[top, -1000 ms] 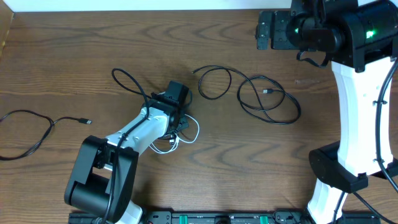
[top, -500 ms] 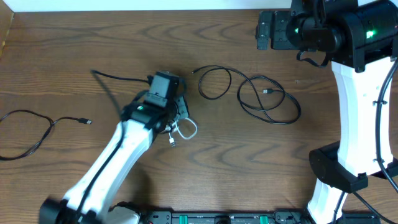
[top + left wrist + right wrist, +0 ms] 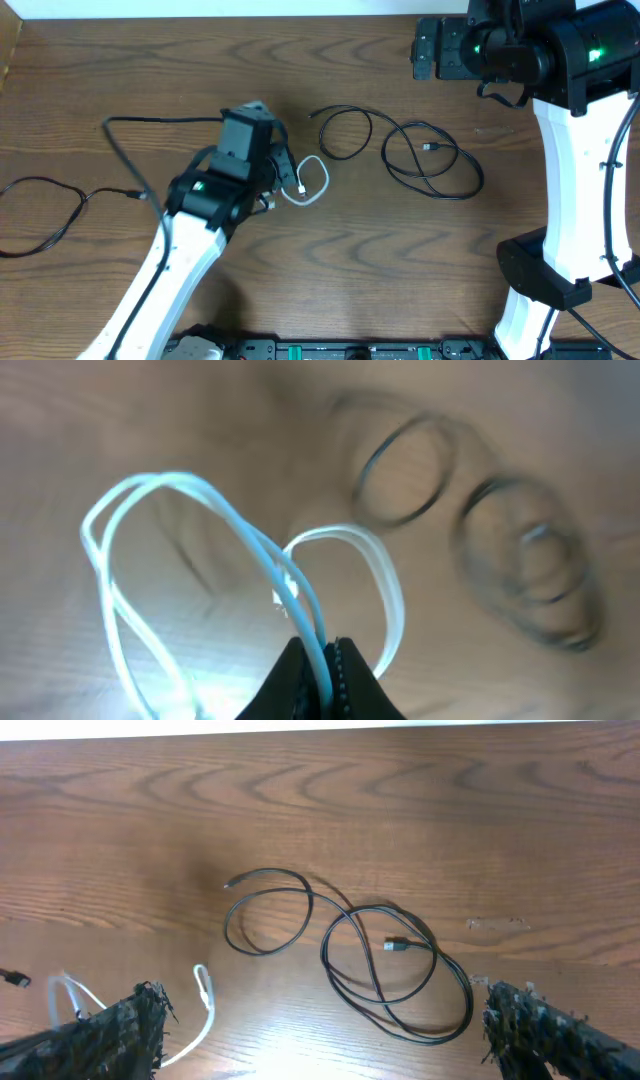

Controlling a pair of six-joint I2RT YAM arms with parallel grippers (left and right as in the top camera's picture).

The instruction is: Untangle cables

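While the left gripper [image 3: 322, 665] is pinched tight on a thin white cable [image 3: 250, 550] just left of the middle of the overhead frame, that cable's loops fan out past its fingertips. A long black cable [image 3: 160, 121] runs from the same arm's wrist toward the left, and a coiled black cable [image 3: 380, 955] lies right of centre on the brown wooden table [image 3: 350, 260]. The right gripper [image 3: 322, 1005] sits at the upper right, its jaws wide apart.

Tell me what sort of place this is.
Probably a robotics lab bench: a wood-grain table, a left arm and right arm based at its near edge, and a white cable and black cable laid out on it.
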